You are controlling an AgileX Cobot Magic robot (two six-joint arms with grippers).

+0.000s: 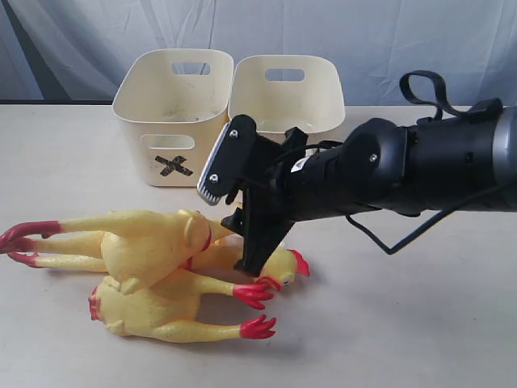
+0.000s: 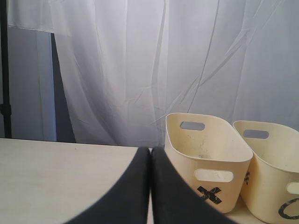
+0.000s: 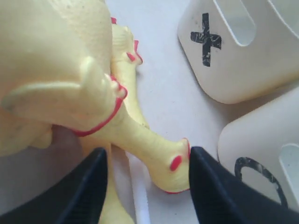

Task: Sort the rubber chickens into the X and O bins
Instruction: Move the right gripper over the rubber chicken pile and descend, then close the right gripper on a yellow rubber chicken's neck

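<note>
Your right gripper holds its two black fingers wide apart. The head of the long yellow rubber chicken with the red comb lies right between them. Its body stretches away from the gripper, with its red feet farthest off. Your left gripper is pressed together on nothing. The cream plastic X bin and O bin stand just past the right gripper.

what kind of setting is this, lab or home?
Probably a robotics lab bench: plain table backed by a white curtain, with rubber chickens, an X bin and an O bin as sorting props.
</note>
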